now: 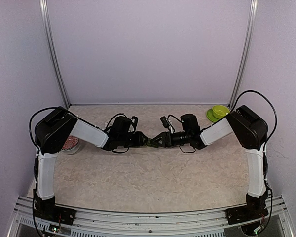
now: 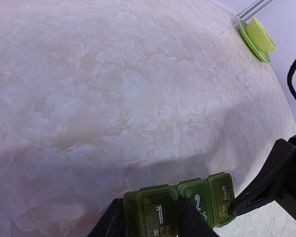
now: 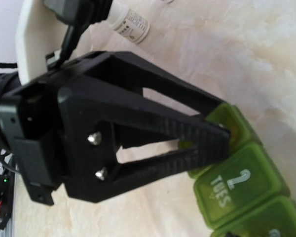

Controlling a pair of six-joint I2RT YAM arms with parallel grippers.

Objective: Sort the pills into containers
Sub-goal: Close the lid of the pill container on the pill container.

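**Over the table (image 1: 153,182) centre: containers (image 2: 207,195) being held at one end**

Over the middle of the table, the containers are lying as one dark green strip of three joined compartments, directly between the two grippers. The left gripper (image 2: 150,219) is clamping the strip. Its left fingers (image 2: 187,222) are closed narrowly across the compartment marked 1 MON, one on each side, across the short axis. The right gripper (image 1: 159,140) is facing it from the opposite side. One right finger (image 2: 259,185) is touching the outer end of compartment 3. The other finger is not showing, so whether this pair is gripping cannot be told.

The long axis of the strip is running left to right in the top view, along the line joining the two grippers. The 1 end is pointing toward the left arm and the 3 end toward the right arm. Compartments 2 TUES and 3 are projecting free beyond the left fingers, so the right gripper is the nearer one to them. The numbered lids are appearing shut and are facing both wrist cameras. Whether the strip is resting on the table or hanging just above it cannot be told.

The coming move is judged to be lid opening by the right gripper, working against the left gripper's hold. No loose pills are showing. A white bottle (image 3: 130,24) is showing behind the left gripper. A lime-green bowl (image 2: 259,37) is standing well apart at the far right.
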